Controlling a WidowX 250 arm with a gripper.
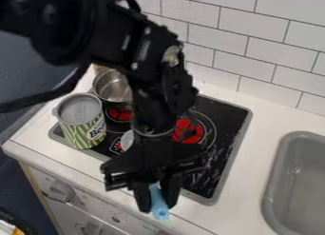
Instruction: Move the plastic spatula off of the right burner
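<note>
Spatula gripped at stovetop's front edge; set-down outstanding

The gripper (157, 200) is found narrowed, with the blue plastic spatula (160, 211) pinched between its fingers. The spatula's visible end pokes out just past the fingertips, over the front strip of the white counter (266, 116); whether the counter is touched cannot be determined. The right burner (189, 131), lit red, is noted behind the gripper, on the wall side. The can (81, 121) and the metal pot (113, 86) are sited on the side away from the sink (298, 181).

The carrying step is judged to be in hand. Next, full clearance of the burner should be confirmed, the spatula lowered onto counter well back from the edge, and the grip released.
</note>
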